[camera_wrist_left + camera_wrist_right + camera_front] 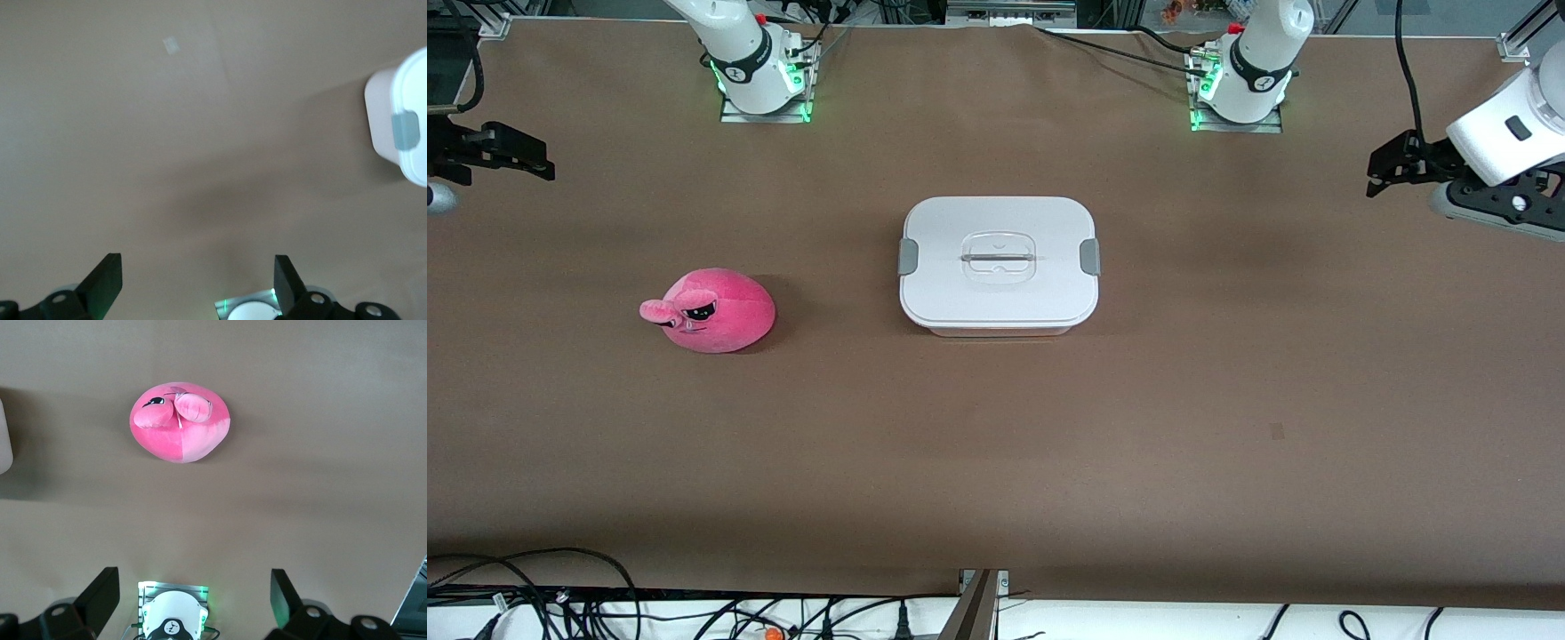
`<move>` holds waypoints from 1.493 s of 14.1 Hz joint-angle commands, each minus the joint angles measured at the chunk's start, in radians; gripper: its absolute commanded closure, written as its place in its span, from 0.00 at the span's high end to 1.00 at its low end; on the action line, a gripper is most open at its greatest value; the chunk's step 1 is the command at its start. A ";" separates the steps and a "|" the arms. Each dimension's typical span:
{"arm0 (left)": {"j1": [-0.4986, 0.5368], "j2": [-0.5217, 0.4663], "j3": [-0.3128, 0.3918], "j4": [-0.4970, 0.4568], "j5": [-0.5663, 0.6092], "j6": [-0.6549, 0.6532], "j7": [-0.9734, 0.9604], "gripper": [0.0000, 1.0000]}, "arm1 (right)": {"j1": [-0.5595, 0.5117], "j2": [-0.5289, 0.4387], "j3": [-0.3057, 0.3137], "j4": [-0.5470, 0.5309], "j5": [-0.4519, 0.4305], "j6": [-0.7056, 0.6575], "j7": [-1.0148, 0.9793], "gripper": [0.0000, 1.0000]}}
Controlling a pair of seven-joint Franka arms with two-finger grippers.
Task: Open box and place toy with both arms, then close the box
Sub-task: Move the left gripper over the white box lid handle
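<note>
The box [999, 264] stands shut in the middle of the table, its white lid on, with a grey clip [1089, 257] at each end and a clear handle [998, 258] in the centre. One white corner of the box [383, 123] shows in the left wrist view. The toy [711, 311], a pink plush with dark eyes, lies beside the box toward the right arm's end; the right wrist view also shows the toy [180, 423]. My left gripper [1380, 176] hangs open and empty over the left arm's end of the table. My right gripper [538, 162] hangs open and empty over the right arm's end.
Both arm bases [765, 80] [1240, 89], lit green, stand along the table edge farthest from the front camera. Cables [560, 596] run along the nearest edge. A small pale mark [1277, 431] lies on the brown cover [996, 462], nearer the front camera than the box.
</note>
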 commanded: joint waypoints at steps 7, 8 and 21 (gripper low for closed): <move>-0.028 0.124 -0.279 0.066 -0.153 -0.047 0.070 1.00 | -0.003 0.031 0.001 0.025 0.005 -0.011 0.007 1.00; -0.035 0.165 -0.316 0.089 -0.153 -0.007 0.096 1.00 | 0.000 0.039 0.001 0.026 0.003 -0.011 0.009 1.00; -0.339 0.511 -0.378 0.138 -0.022 0.413 0.239 1.00 | -0.011 0.114 -0.004 0.013 0.002 -0.025 -0.002 1.00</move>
